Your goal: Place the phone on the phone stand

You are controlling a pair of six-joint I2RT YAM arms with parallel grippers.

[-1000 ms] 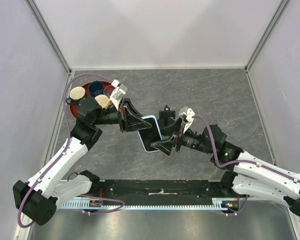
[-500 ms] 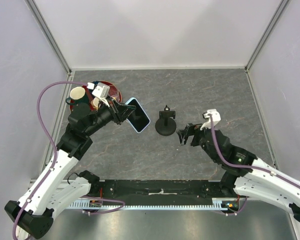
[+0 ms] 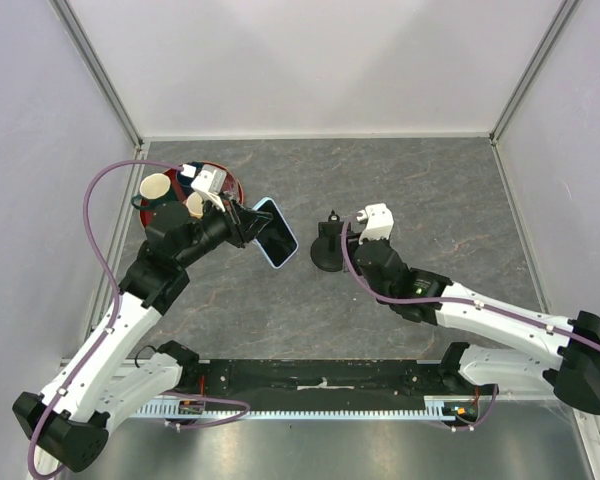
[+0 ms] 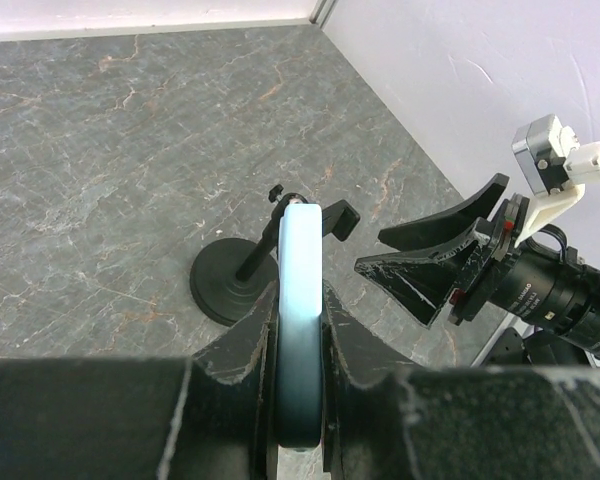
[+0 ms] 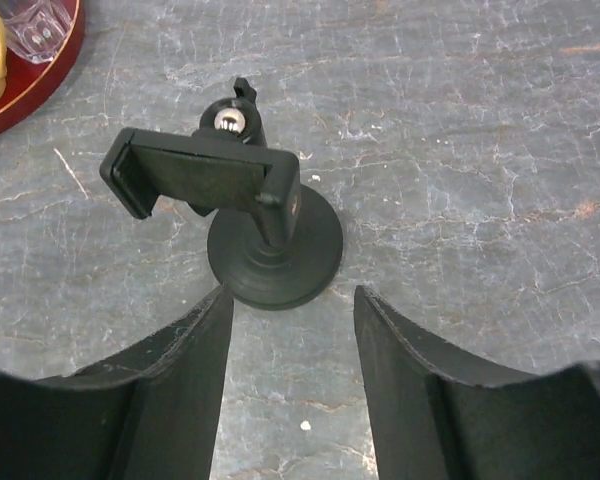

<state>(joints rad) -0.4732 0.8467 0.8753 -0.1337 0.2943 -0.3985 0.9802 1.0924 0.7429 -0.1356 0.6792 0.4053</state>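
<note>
My left fingers (image 4: 242, 352) are clamped on the phone (image 3: 277, 232), held on edge just left of the phone stand (image 3: 328, 247) mid-frame. My right fingers (image 5: 180, 360) are spread, holding nothing, hovering by its base. My worry: the stand looks light, so a crooked push into the clamp (image 5: 200, 180) could tip it over.

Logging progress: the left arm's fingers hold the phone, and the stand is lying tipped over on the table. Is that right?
Not quite. The stand is upright on its round base, as the right wrist view shows. The left arm's fingers do hold the phone.
</note>
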